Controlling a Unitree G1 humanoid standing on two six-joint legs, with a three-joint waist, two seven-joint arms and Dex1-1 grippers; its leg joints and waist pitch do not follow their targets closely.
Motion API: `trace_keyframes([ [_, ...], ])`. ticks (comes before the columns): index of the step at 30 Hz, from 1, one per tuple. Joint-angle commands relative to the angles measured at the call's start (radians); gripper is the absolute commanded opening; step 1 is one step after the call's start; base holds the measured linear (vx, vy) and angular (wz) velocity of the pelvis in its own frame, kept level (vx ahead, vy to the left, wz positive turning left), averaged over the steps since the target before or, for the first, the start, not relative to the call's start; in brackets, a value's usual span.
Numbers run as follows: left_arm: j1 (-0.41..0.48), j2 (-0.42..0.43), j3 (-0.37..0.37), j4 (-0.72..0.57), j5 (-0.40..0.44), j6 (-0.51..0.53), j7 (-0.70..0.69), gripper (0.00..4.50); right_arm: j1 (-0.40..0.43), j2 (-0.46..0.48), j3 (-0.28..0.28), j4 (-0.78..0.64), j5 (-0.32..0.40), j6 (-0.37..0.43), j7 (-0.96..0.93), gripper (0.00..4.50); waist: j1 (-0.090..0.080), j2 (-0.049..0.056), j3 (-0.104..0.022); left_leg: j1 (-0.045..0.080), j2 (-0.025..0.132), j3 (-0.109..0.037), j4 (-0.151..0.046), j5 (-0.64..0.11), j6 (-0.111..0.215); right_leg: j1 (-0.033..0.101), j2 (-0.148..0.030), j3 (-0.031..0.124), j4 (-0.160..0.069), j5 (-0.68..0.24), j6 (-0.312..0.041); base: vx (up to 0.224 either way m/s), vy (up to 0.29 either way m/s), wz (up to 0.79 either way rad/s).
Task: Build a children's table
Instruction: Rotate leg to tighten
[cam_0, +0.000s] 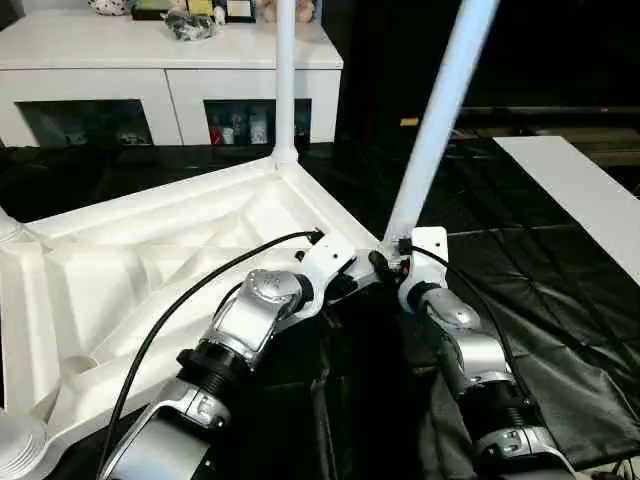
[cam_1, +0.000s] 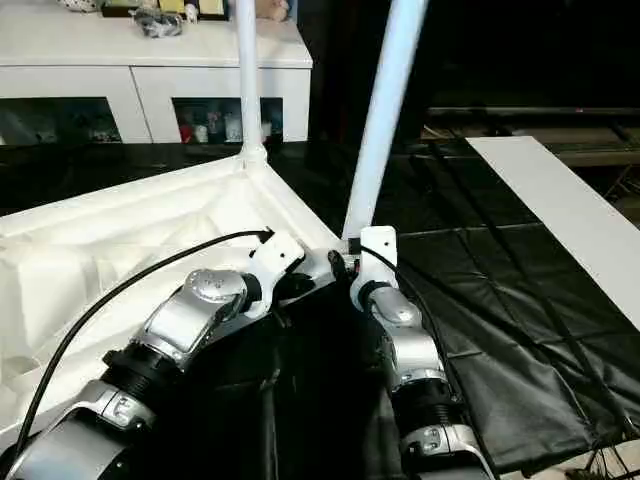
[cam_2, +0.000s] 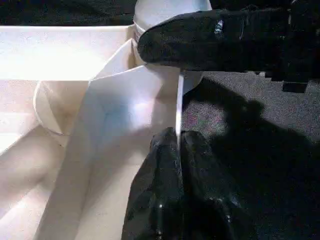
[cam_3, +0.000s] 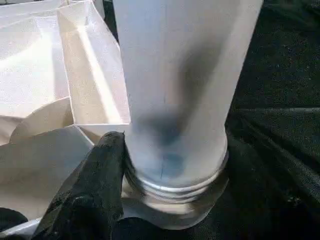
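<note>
The white tabletop (cam_0: 150, 260) lies upside down on black cloth, ribbed underside up. One white leg (cam_0: 285, 80) stands upright in the far corner socket. A second leg (cam_0: 440, 120) leans at the near right corner, its threaded end (cam_3: 172, 182) sitting at the socket. My right gripper (cam_0: 392, 262) is shut around this leg's base, one black finger (cam_3: 97, 180) pressed against it. My left gripper (cam_2: 178, 142) is shut on the thin rim (cam_2: 178, 107) of the tabletop just beside that corner. The right gripper's finger (cam_2: 215, 40) crosses close in front of it.
A white cabinet (cam_0: 170, 70) with dark glass doors stands behind the table. A long white board (cam_0: 585, 195) lies on the black cloth (cam_0: 560, 330) at the right. A black cable (cam_0: 180, 305) loops over my left forearm. A round ribbed white part (cam_0: 20, 445) sits at the near left.
</note>
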Motion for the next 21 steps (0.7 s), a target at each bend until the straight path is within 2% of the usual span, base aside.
trace_keyframes([
  [1,-0.018,-0.015,-0.033,0.048,0.034,-0.011,0.04,0.0,0.005,0.062,0.151,-0.096,0.017,-0.024,0.172,3.0,0.001,-0.002,-0.045,0.021,0.06,-0.048,-0.086,-0.422,-0.008,0.009,-0.097,0.045,-0.101,-0.533,-0.077,0.0,0.0,0.0],
  [2,-0.017,-0.005,-0.037,0.045,0.038,-0.013,0.033,0.0,0.009,0.056,0.15,-0.111,0.018,-0.018,0.17,3.0,0.003,-0.002,-0.046,0.019,0.061,-0.045,-0.087,-0.395,-0.002,0.007,-0.097,0.05,-0.096,-0.491,-0.09,0.0,0.0,0.0],
  [3,-0.009,0.027,-0.047,0.028,0.04,-0.025,0.005,0.0,0.025,0.014,0.153,-0.164,0.002,-0.008,0.155,3.0,0.006,-0.005,-0.046,0.012,0.063,-0.044,-0.089,-0.369,0.002,0.012,-0.096,0.05,-0.091,-0.46,-0.102,0.0,0.0,0.0],
  [5,-0.005,0.048,-0.059,0.018,0.043,-0.047,-0.019,0.0,0.037,-0.016,0.157,-0.197,-0.007,0.005,0.156,3.0,0.014,-0.002,-0.048,0.011,0.065,-0.041,-0.089,-0.333,0.006,0.014,-0.095,0.054,-0.084,-0.402,-0.111,0.0,0.0,0.0],
  [6,0.001,0.066,-0.067,0.007,0.045,-0.062,-0.046,0.0,0.05,-0.043,0.16,-0.226,-0.02,0.016,0.158,3.0,0.014,-0.004,-0.049,0.011,0.066,-0.04,-0.09,-0.323,0.007,0.015,-0.093,0.054,-0.08,-0.383,-0.116,0.0,0.0,0.0],
  [7,0.007,0.079,-0.072,-0.004,0.047,-0.074,-0.067,0.0,0.064,-0.065,0.16,-0.251,-0.027,0.027,0.167,3.0,0.017,-0.003,-0.048,0.01,0.066,-0.036,-0.089,-0.308,0.011,0.015,-0.093,0.057,-0.077,-0.358,-0.128,0.0,0.0,0.0],
  [9,0.027,0.13,-0.08,-0.043,0.053,-0.09,-0.123,0.0,0.123,-0.156,0.149,-0.35,-0.014,0.069,0.244,3.0,0.025,-0.005,-0.054,0.009,0.067,-0.034,-0.085,-0.272,0.022,0.022,-0.095,0.059,-0.071,-0.308,-0.136,0.031,-0.014,0.03],
  [10,0.033,0.145,-0.079,-0.053,0.056,-0.082,-0.133,0.0,0.142,-0.186,0.144,-0.376,-0.015,0.079,0.271,3.0,0.029,-0.002,-0.055,0.01,0.069,-0.029,-0.082,-0.236,0.035,0.021,-0.093,0.062,-0.064,-0.244,-0.152,0.063,-0.027,0.06],
  [11,0.037,0.157,-0.082,-0.06,0.059,-0.092,-0.144,0.0,0.155,-0.207,0.141,-0.394,-0.014,0.079,0.293,3.0,0.032,-0.004,-0.056,0.007,0.067,-0.025,-0.078,-0.209,0.046,0.023,-0.092,0.062,-0.06,-0.207,-0.169,0.067,-0.032,0.07],
  [12,0.044,0.172,-0.083,-0.073,0.052,-0.093,-0.17,0.0,0.171,-0.236,0.136,-0.414,-0.011,0.079,0.319,3.0,0.033,0.0,-0.056,0.006,0.067,-0.026,-0.078,-0.196,0.049,0.025,-0.093,0.063,-0.058,-0.196,-0.176,0.056,-0.031,0.01],
  [13,0.051,0.187,-0.084,-0.086,0.042,-0.096,-0.194,0.0,0.184,-0.259,0.126,-0.427,-0.004,0.076,0.339,3.0,0.036,0.003,-0.057,0.003,0.066,-0.027,-0.076,-0.182,0.051,0.029,-0.093,0.062,-0.055,-0.182,-0.179,0.056,-0.031,0.01],
  [14,0.063,0.216,-0.088,-0.112,0.026,-0.107,-0.241,0.0,0.205,-0.295,0.101,-0.443,0.029,0.071,0.384,3.0,0.045,0.004,-0.062,0.0,0.067,-0.026,-0.073,-0.134,0.065,0.034,-0.092,0.062,-0.045,-0.115,-0.186,0.0,0.0,0.0],
  [15,0.063,0.216,-0.088,-0.112,0.026,-0.107,-0.241,0.0,0.205,-0.295,0.101,-0.443,0.029,0.071,0.384,3.0,0.048,0.003,-0.063,0.0,0.067,-0.024,-0.07,-0.12,0.072,0.033,-0.091,0.062,-0.043,-0.09,-0.19,0.0,0.0,0.0],
  [16,0.072,0.242,-0.095,-0.129,0.016,-0.128,-0.271,0.0,0.224,-0.319,0.08,-0.459,0.076,0.07,0.427,3.0,0.046,0.005,-0.065,-0.005,0.066,-0.025,-0.067,-0.099,0.081,0.034,-0.089,0.062,-0.035,-0.042,-0.205,0.0,0.0,0.0],
  [17,0.075,0.261,-0.102,-0.131,0.015,-0.172,-0.292,0.0,0.24,-0.334,0.068,-0.469,0.119,0.063,0.479,3.0,0.048,0.004,-0.063,-0.007,0.066,-0.025,-0.066,-0.104,0.091,0.031,-0.087,0.061,-0.036,-0.037,-0.21,0.0,0.0,0.0],
  [18,0.075,0.262,-0.102,-0.131,0.015,-0.172,-0.293,0.0,0.241,-0.335,0.067,-0.469,0.12,0.062,0.48,3.0,0.047,0.005,-0.06,-0.006,0.067,-0.025,-0.067,-0.12,0.091,0.03,-0.087,0.06,-0.038,-0.053,-0.212,0.0,0.0,0.0],
  [20,0.078,0.272,-0.104,-0.132,0.018,-0.174,-0.302,0.0,0.254,-0.336,0.059,-0.49,0.162,0.087,0.517,3.0,0.045,0.005,-0.054,-0.001,0.07,-0.026,-0.073,-0.188,0.068,0.026,-0.088,0.058,-0.05,-0.168,-0.207,0.0,0.0,0.0],
  [21,0.08,0.276,-0.105,-0.137,0.02,-0.171,-0.306,0.0,0.259,-0.337,0.059,-0.503,0.173,0.102,0.529,3.21,0.044,0.006,-0.052,0.0,0.07,-0.027,-0.075,-0.205,0.058,0.025,-0.087,0.058,-0.052,-0.2,-0.201,0.0,0.0,0.0],
])
